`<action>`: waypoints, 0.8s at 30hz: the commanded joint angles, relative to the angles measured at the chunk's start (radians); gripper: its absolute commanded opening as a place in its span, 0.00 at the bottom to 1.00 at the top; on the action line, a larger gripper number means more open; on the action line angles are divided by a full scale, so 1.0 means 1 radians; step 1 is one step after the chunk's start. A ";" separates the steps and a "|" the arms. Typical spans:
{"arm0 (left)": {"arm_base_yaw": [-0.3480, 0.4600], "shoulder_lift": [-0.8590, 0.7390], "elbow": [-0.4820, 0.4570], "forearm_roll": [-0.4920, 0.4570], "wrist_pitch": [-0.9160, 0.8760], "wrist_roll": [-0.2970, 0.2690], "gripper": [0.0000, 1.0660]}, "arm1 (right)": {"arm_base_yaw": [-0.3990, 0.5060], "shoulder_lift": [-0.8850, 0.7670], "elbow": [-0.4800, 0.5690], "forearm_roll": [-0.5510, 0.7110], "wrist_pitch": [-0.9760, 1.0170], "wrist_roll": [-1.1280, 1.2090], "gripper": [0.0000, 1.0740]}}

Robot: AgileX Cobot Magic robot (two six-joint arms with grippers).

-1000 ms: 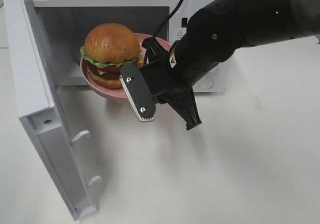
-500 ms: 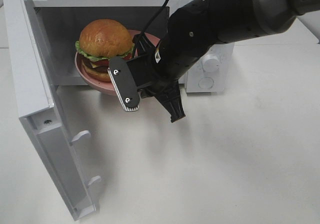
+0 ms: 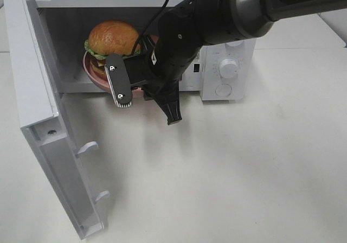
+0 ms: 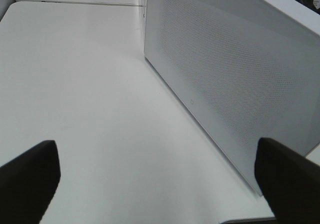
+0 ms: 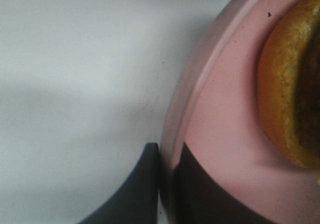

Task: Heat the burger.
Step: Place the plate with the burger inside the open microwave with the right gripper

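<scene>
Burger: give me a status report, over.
Right tool shut on pink plate rim. Left tool open, empty. Burger on plate, at open microwave mouth. Nothing seen blocking.

the burger (image 3: 113, 36) bun looked glossy on top, rough and crumbly at its lower edge. the pink plate (image 5: 220, 134) was smooth with a soft sheen. the microwave (image 3: 241, 83) shell looked like smooth white plastic, its door (image 4: 225, 84) finely perforated. the table (image 3: 244, 172) was matt white. my right gripper (image 5: 167, 151) looked like matt black plastic.

Overhead downward; right wrist close; burger (image 3: 113, 37), plate (image 5: 215, 134) shared.
</scene>
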 commanded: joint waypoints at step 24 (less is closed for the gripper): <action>0.002 -0.015 0.002 0.002 -0.014 -0.004 0.92 | -0.013 0.206 -0.371 -0.058 0.058 0.078 0.00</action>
